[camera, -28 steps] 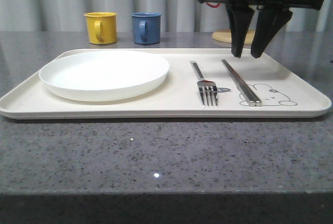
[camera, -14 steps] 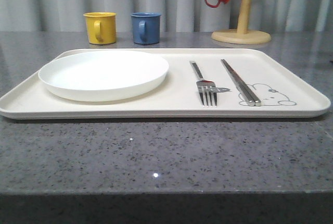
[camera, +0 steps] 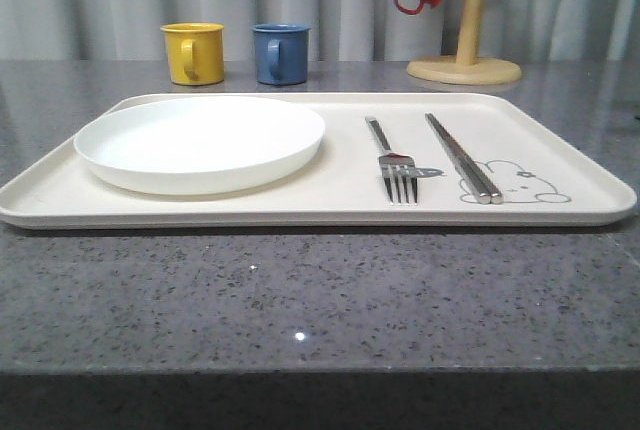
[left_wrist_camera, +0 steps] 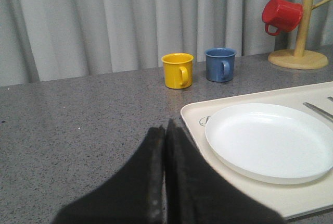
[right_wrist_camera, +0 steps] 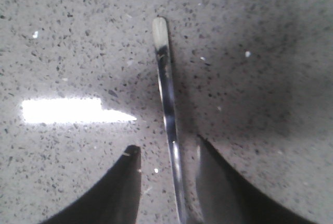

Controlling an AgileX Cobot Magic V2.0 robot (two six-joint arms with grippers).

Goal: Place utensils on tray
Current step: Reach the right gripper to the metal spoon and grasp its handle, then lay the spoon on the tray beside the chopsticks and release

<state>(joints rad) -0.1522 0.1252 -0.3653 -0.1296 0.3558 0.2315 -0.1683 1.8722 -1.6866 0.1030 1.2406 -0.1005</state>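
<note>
On the grey surface (right_wrist_camera: 260, 52), the spoon (right_wrist_camera: 167, 109) is lying between the right hand's (right_wrist_camera: 169, 174) open fingers, ungripped; being thin and flat, it may slip. Fork (camera: 392, 162) and chopsticks (camera: 462, 158) are resting on the tray (camera: 560, 140); the left hand (left_wrist_camera: 165, 146) is closed and empty.

The fork (camera: 397, 165) and chopsticks (camera: 462, 157) were shiny polished metal on the smooth, matt cream plastic tray (camera: 330, 212). The white plate (camera: 200, 143) looked glossy. The table (camera: 300, 300) was speckled grey stone with a sheen; the mug stand (camera: 465, 62) was pale wood
</note>
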